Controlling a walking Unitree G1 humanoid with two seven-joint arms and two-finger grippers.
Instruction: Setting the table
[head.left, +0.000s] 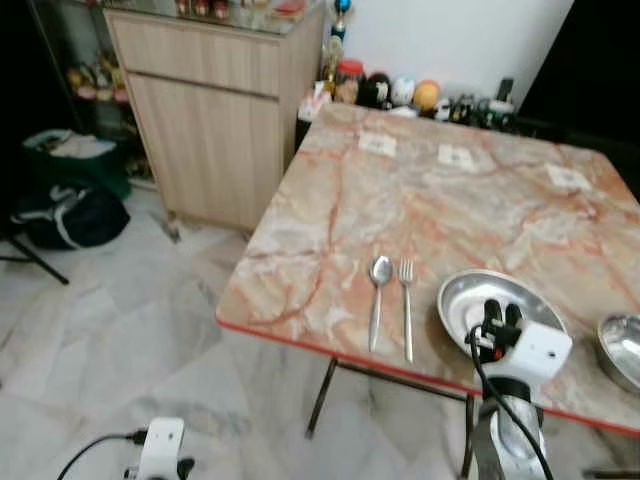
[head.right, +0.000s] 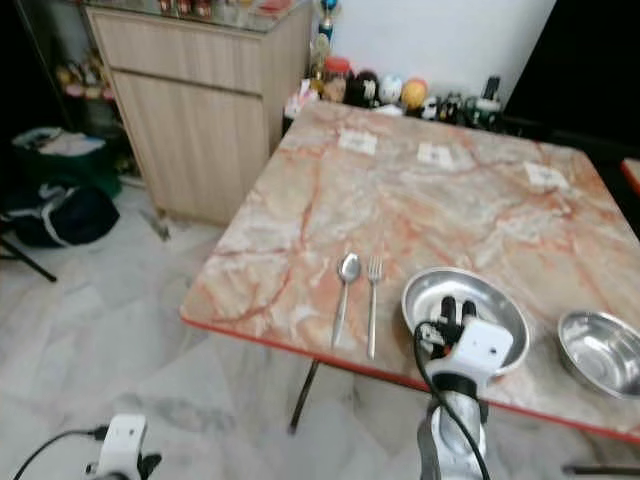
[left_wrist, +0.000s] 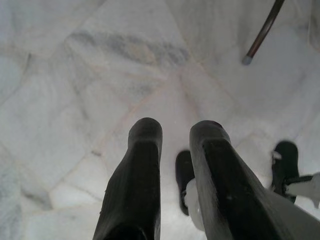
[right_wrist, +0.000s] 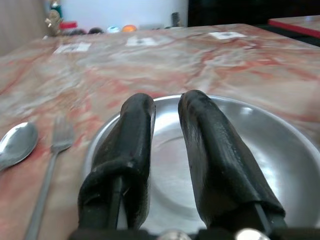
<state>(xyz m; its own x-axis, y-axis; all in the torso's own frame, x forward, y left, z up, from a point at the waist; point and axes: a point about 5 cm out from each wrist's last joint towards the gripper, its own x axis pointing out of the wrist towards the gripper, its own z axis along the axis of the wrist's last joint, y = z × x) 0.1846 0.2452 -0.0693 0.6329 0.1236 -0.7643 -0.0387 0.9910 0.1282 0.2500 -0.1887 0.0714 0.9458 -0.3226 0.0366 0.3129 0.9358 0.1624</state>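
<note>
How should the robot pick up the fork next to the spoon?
Probably by the long thin handle of the fork, coming straight down from above. It lies flat on the table, tines away from the robot, close beside the spoon, so the fingers should straddle the handle near its free end by the table edge.

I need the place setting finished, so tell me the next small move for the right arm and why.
Probably draw the right gripper back off the plate. Its fingers hang just over the plate's near rim, holding nothing; the plate sits flat beside the fork and spoon. The bowl then lies to its right.
</note>
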